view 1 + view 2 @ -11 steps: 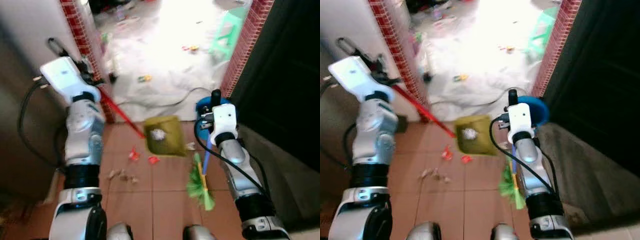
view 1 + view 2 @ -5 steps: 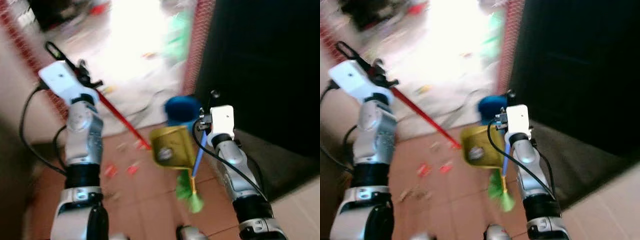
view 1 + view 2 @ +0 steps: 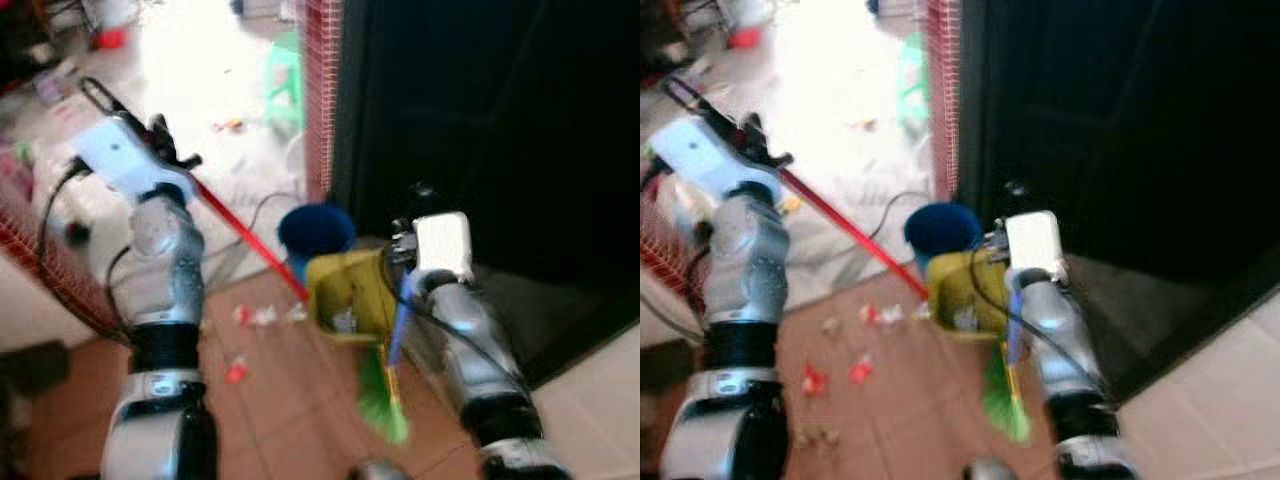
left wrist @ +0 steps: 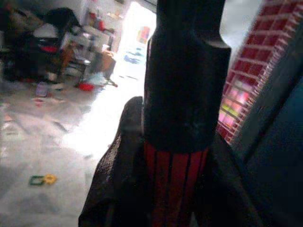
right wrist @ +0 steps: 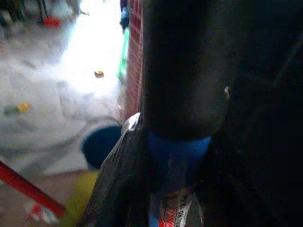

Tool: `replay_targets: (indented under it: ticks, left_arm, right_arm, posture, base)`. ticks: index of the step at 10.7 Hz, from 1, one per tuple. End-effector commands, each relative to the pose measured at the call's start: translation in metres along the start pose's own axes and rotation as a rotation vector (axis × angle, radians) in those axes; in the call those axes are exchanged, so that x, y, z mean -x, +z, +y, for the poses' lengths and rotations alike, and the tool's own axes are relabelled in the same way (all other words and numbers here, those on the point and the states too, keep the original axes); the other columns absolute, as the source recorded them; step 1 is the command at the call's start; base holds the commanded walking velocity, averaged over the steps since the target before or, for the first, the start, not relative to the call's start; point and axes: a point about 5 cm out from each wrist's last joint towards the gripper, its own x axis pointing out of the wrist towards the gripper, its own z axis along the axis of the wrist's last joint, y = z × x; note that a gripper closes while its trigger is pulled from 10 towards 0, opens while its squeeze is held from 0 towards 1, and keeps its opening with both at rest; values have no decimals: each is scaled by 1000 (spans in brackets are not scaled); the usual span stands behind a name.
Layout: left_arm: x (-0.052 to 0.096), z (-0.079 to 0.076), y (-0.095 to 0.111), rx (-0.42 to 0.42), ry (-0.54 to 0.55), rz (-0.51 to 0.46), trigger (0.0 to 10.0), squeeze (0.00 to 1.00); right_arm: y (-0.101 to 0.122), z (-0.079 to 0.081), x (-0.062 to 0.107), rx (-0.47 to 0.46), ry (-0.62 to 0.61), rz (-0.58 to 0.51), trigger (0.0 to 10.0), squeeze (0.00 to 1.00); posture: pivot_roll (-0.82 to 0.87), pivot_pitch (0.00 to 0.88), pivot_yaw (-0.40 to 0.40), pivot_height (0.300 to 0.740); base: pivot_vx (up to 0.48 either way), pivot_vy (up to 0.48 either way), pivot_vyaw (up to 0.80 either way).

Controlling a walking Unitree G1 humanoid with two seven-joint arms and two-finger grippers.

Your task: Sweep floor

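Over the last second the whole head view has swung right: I read this as the robot turning, not the things moving. The blue bin (image 3: 314,230) now sits just behind the yellow dustpan (image 3: 348,296), which suggests emptying comes next, though scraps (image 3: 860,368) remain on the tiled floor (image 3: 290,400).

The left pincer (image 3: 160,150) pinches the dustpan's red handle (image 4: 173,182), whose long axis slopes down-right to the pan.

The right pincer (image 3: 405,245) pinches the blue broom stick (image 5: 177,158); green bristles (image 3: 380,400) point down.
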Motion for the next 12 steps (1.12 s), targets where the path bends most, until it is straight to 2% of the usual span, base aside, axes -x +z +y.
replay_targets:
  ticks: [1, 3, 5, 9, 12]
  left_arm:
    - [-6, 2, 23, 32, 6, -100, 10000, 0]
    - [-7, 4, 23, 28, 8, -99, 10000, 0]
    - [-8, 3, 24, 23, 11, -107, 10000, 0]
    - [-14, 2, 40, 2, 24, -174, 10000, 0]
    - [-13, 0, 38, -21, 12, -173, 10000, 0]
  right_arm:
    - [10, 6, -3, 38, 26, -38, 10000, 0]
    - [13, 8, -2, 33, 38, -60, 10000, 0]
    - [13, 9, -3, 14, 45, -62, 10000, 0]
    - [12, 11, -3, 9, 59, -63, 10000, 0]
    - [13, 12, -4, 9, 75, -69, 10000, 0]
  posture:
    - [-126, 38, 60, 740]
    - [-126, 38, 62, 740]
    - [-122, 38, 62, 740]
    - [-114, 32, 60, 740]
    - [-110, 29, 59, 740]
  base:
    - [386, 0, 0]
    - [379, 0, 694]
    - [360, 0, 0]
    - [362, 280, 0]
    - [454, 87, 0]
